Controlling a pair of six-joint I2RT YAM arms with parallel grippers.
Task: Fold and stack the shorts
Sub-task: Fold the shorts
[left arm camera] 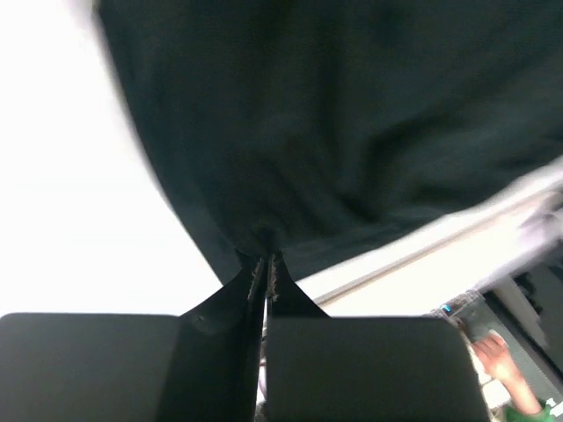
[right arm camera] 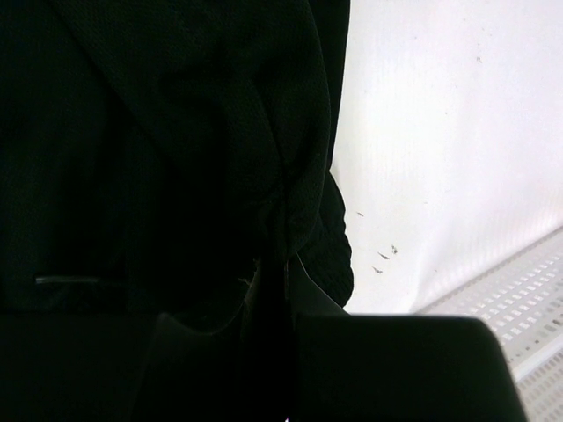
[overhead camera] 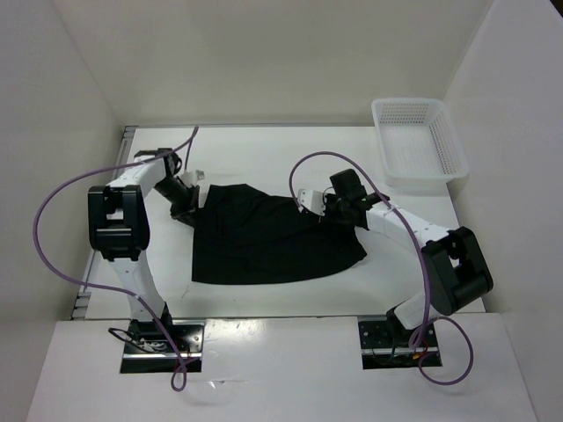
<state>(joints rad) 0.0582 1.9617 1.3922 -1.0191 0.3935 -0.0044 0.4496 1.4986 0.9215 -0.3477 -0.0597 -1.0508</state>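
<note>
L wrist view: left gripper (left arm camera: pixel 265 264) has its jaws pressed together w/ a hem of the shorts (left arm camera: pixel 334 114) pinched at the tips. The cloth fans up from there and fills the centre & upper right of the frame. Bare white table (left arm camera: pixel 79 220) shows at left.

R wrist view: right gripper (right arm camera: pixel 277 264) has its jaws together too, clamped on a bunched fold of the black cloth. It's v. dark there, so the exact bite is hard to see. Fabric covers the left & centre of the frame.

Top view: the shorts lie mid-frame, mostly flat on the table. The left gripper is at their upper-left corner, the right gripper at their upper-right edge. A white mesh basket (overhead camera: pixel 419 141) sits upper right, well apart from the cloth.
</note>
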